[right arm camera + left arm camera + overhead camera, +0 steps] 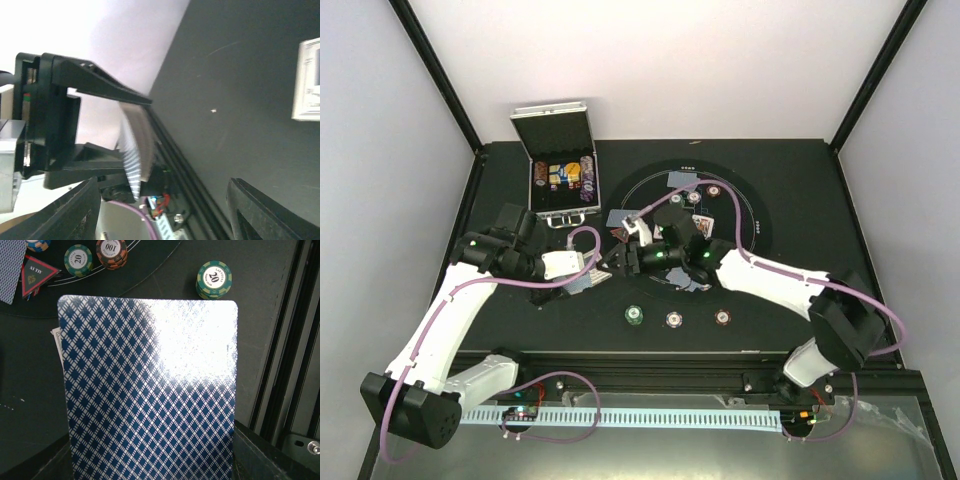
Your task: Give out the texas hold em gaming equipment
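A stack of blue-backed cards (150,405) is clamped in the left gripper (592,273), whose fingers are largely hidden behind it. Green chips (214,279) lie just beyond. The right gripper (162,200) is spread wide and empty, its fingers cropped.

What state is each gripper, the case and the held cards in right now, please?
Left gripper: shut on the deck of cards.
Deck of cards: gripped, back pattern facing the left wrist camera.
Right gripper: open, empty.
Silver case: open, lid raised.
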